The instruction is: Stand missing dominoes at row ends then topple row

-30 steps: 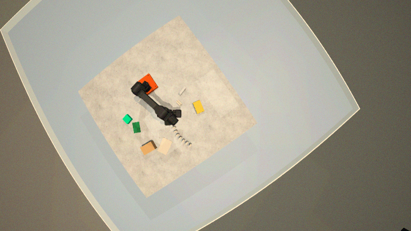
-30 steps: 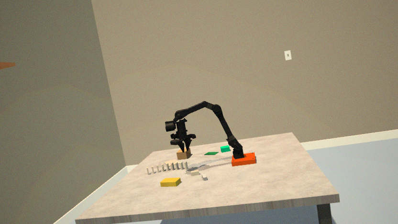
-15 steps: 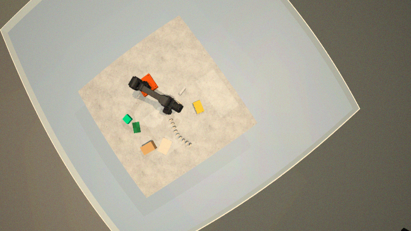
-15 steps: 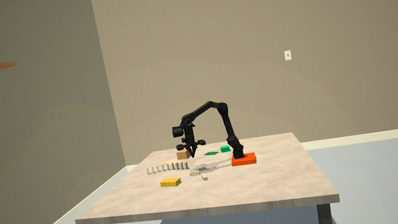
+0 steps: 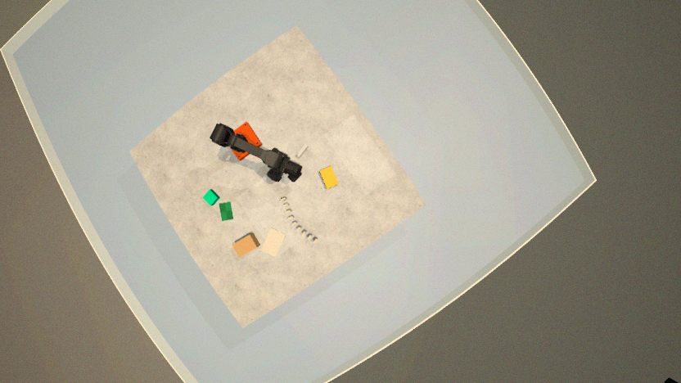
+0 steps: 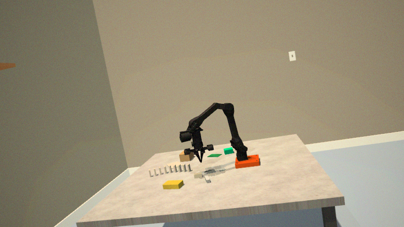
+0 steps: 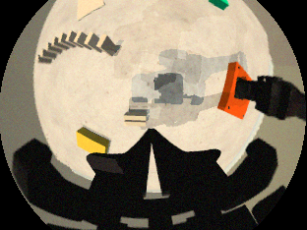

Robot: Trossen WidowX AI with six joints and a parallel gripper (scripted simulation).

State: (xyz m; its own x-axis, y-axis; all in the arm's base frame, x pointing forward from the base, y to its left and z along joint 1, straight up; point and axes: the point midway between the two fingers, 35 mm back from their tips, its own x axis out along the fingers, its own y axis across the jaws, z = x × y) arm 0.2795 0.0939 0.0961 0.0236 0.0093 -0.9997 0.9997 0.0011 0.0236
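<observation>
A curved row of several white dominoes point(image 5: 298, 222) point(image 6: 170, 169) point(image 7: 78, 43) stands on the table. One loose domino point(image 5: 301, 150) point(image 6: 208, 180) lies flat away from the row. A second loose, cream domino point(image 6: 198, 175) point(image 7: 136, 117) lies flat just ahead of my fingertips in the wrist view; the arm hides it in the top view. My gripper point(image 5: 286, 172) point(image 6: 201, 160) point(image 7: 152, 131) is shut with nothing between the fingers. It hangs above the table, between the near end of the row and the loose dominoes.
A yellow block point(image 5: 328, 176) point(image 6: 173, 184) point(image 7: 92, 141) lies near the loose dominoes. A tan box point(image 5: 245, 245) point(image 6: 185, 156) and a cream tile point(image 5: 272, 241) point(image 7: 90, 3) sit beside the row's far end. A green cube point(image 5: 210, 196) point(image 6: 228, 150), a dark green tile point(image 5: 226, 210) point(image 6: 214, 155) and the orange arm base point(image 5: 247, 135) point(image 6: 247, 161) stand further off.
</observation>
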